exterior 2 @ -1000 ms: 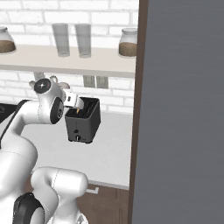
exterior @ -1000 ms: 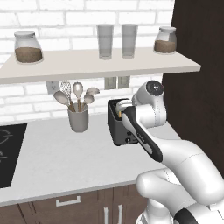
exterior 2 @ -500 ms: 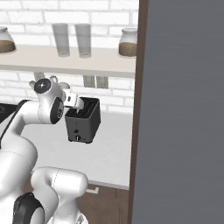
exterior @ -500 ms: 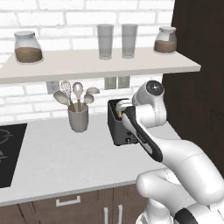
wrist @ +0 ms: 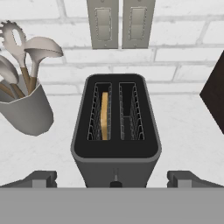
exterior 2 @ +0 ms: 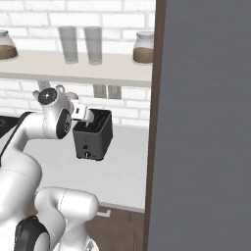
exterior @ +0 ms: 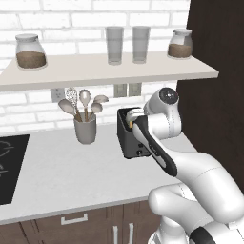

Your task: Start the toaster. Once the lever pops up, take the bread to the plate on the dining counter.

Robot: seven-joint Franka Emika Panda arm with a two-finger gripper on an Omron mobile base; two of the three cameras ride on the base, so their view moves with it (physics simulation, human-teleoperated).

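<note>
The dark grey toaster (wrist: 115,127) stands on the white worktop against the brick wall, also seen in the side views as the toaster (exterior: 129,143) and the toaster (exterior 2: 93,139). The bread (wrist: 104,114) sits on edge, sunk low in the left slot; the right slot is empty. A small dark tab that may be the lever (wrist: 116,184) shows partway down the front face. My gripper (wrist: 114,180) hovers just above the toaster's front edge, open wide, its fingertips (wrist: 41,178) apart on both sides with nothing between them. The plate and the dining counter are out of view.
A grey utensil crock (exterior: 86,129) with spoons stands left of the toaster. A black cooktop (exterior: 9,167) lies at the far left. A shelf (exterior: 109,71) with jars and glasses runs overhead. A tall dark cabinet (exterior 2: 206,122) walls off the right side.
</note>
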